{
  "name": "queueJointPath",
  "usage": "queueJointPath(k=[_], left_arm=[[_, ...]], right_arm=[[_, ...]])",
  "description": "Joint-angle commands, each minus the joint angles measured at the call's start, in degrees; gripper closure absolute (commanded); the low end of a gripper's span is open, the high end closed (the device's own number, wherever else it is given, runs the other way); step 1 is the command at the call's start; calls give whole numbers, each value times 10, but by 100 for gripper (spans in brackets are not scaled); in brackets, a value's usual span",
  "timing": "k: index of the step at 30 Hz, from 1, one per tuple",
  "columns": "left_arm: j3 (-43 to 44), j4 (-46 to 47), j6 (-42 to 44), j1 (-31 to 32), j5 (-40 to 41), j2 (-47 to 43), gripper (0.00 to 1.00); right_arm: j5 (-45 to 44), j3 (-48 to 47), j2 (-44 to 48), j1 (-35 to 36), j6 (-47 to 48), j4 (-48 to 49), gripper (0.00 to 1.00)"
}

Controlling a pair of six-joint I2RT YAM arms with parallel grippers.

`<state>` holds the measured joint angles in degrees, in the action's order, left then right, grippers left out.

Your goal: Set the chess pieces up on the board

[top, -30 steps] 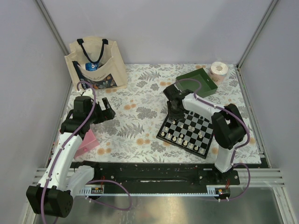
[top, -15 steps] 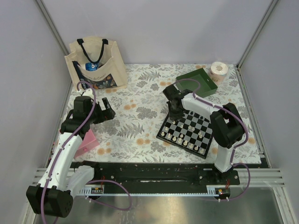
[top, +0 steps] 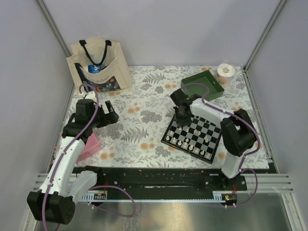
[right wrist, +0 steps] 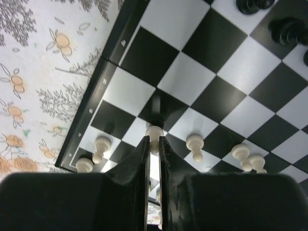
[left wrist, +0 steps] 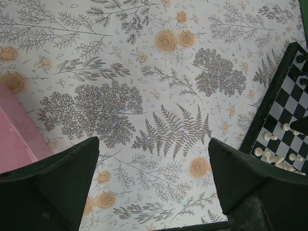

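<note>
Pale grey walls [top: 168, 29] close in a tabletop [top: 144, 126] printed with ferns and orange flowers. At its far left stands a cream tote bag [top: 111, 72] with something blue [top: 95, 68] showing inside, and at the far right a green tray [top: 204, 85] sits beside a roll [top: 225, 73]. The board [top: 201, 126] lies on the right, near the tray, with chess pieces [top: 186, 143] on its squares. The right tool [right wrist: 153, 139] is pinched shut on one cream-white piece [right wrist: 153, 132] there, while the left tool [left wrist: 153, 143] hangs wide open and holds nothing, near a pink object [top: 90, 146].
</note>
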<state>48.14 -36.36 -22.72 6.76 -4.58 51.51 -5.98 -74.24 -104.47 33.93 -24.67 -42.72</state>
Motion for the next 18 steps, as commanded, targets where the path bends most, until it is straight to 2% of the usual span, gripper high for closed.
queueJointPath(k=[1,7,18], left_arm=[[0,21,4,-4,-13,1,1],[0,21,3,-4,-17,2,1],[0,23,3,-4,-22,-1,1]], right_arm=[[18,28,59,3,-14,5,91],[26,47,73,24,-19,6,91],[9,37,46,57,-37,4,89]])
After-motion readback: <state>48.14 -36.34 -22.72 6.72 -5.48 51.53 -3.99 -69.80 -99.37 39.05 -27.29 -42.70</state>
